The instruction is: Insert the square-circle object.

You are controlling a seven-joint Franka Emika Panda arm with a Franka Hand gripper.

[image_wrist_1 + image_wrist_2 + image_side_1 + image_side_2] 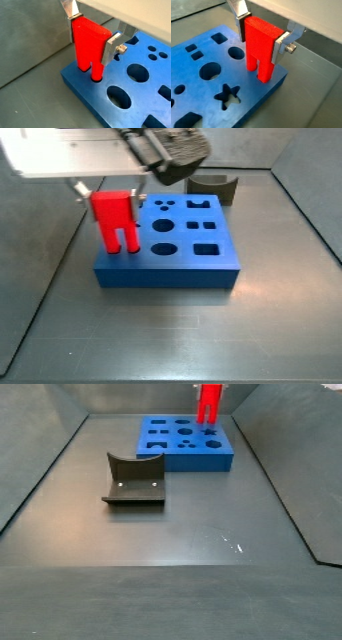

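Observation:
My gripper is shut on a bright red two-pronged piece, one prong round and one square: the square-circle object. It also shows in a wrist view. It hangs upright over the blue block near a corner. The prong tips are at the block's top surface; they are just in holes. In a side view the red piece stands at the blue block's left edge under the gripper. In a side view only the piece and the gripper's fingertips show above the block.
The dark fixture, with a curved top edge, stands on the grey floor behind the blue block; in a side view the fixture is in front of it. The block has several shaped holes. Grey walls enclose the floor.

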